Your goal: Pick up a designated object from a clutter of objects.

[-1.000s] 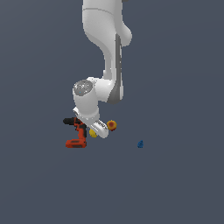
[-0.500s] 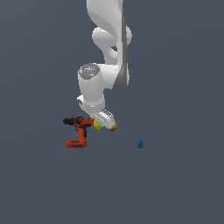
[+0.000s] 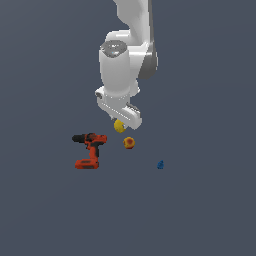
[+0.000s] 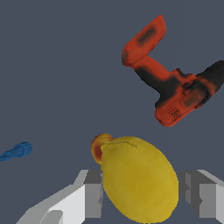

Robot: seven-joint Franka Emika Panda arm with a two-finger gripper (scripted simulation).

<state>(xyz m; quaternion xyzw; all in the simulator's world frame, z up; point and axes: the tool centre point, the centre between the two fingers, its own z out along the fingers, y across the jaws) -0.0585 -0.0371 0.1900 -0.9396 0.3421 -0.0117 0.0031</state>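
Lemon (image 4: 139, 179) sits between the two grey fingers (image 4: 93, 192), which are closed on its sides, so it hangs with the arm above the bench (image 3: 200, 210) and not among the other things. In the exterior view it shows just under the wrist (image 3: 119, 126). The orange ball (image 3: 129, 143) lies below it, about 5 o'clock from the lemon. The drill (image 3: 88, 149) lies on its side, about 8 o'clock. The small blue object (image 3: 160, 164) rests well apart, about 4 o'clock. I judge the pick nearly done, because the lemon seems clear of the clutter.
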